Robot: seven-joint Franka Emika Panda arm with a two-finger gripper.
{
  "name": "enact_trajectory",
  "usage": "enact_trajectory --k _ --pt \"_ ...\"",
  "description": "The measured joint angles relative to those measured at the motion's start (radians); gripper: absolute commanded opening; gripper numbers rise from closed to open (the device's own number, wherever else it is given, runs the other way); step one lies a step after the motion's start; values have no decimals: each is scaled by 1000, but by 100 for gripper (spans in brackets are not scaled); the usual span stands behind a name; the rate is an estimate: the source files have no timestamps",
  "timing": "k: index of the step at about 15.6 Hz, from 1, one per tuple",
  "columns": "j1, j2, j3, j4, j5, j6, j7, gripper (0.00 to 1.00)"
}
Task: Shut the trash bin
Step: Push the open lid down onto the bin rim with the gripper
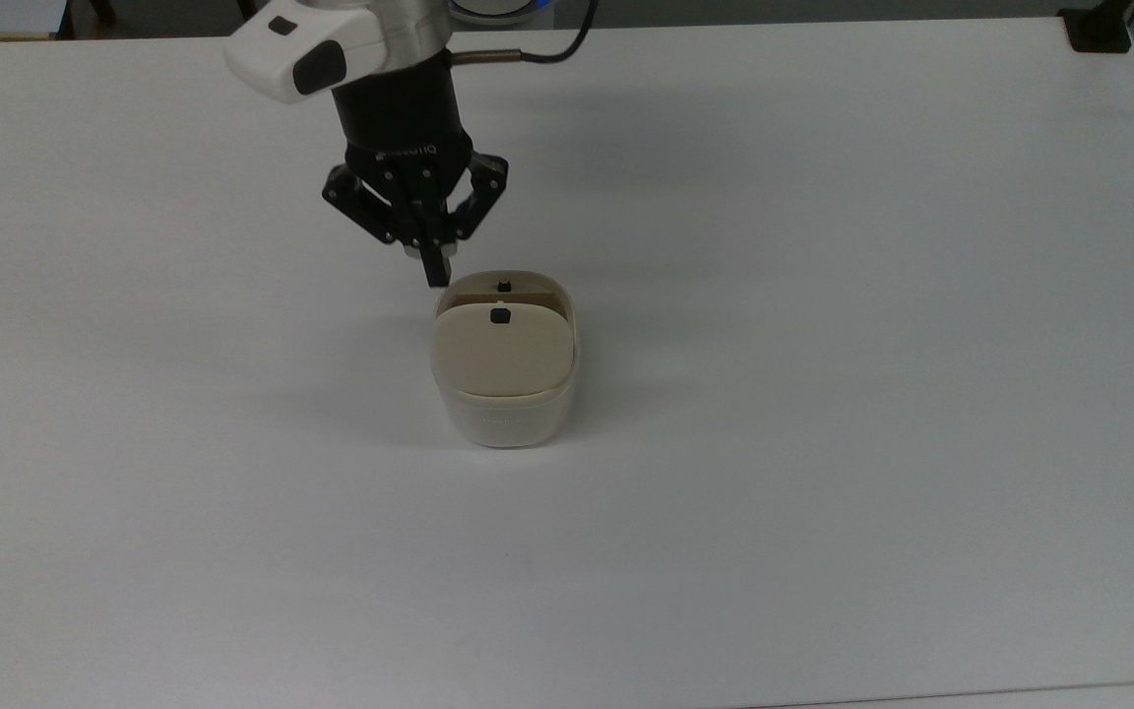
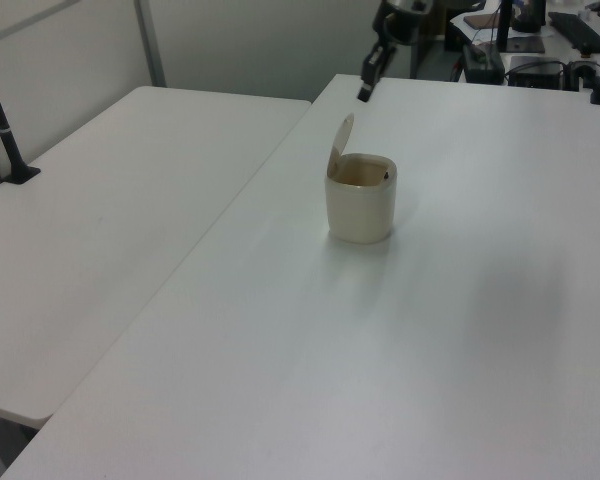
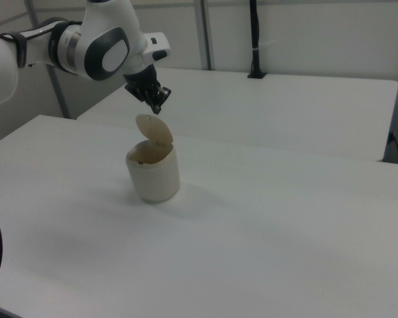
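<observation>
We note the trash bin (image 1: pixel 506 394), smooth cream plastic and rounded-square, standing mid-table (image 1: pixel 823 394), its beige lid (image 1: pixel 501 353) tilted up on its hinge, a small black square mark (image 1: pixel 500 315) near the free edge. The black claw (image 1: pixel 436 271), fingers pressed together, hangs just above that raised edge.

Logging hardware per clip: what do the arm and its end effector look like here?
The arm has glossy white rounded shells with dark grey joint caps. A black cylindrical wrist bears faint lettering, with a black cable running off it. The end effector is black, with linked two-finger hardware.
</observation>
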Motion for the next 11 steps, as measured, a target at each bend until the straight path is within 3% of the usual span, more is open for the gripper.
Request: enact_trajectory --k 5,11 --pt "36 68 5 59 9 92 14 0" --pt "44 99 5 60 4 56 -3 0"
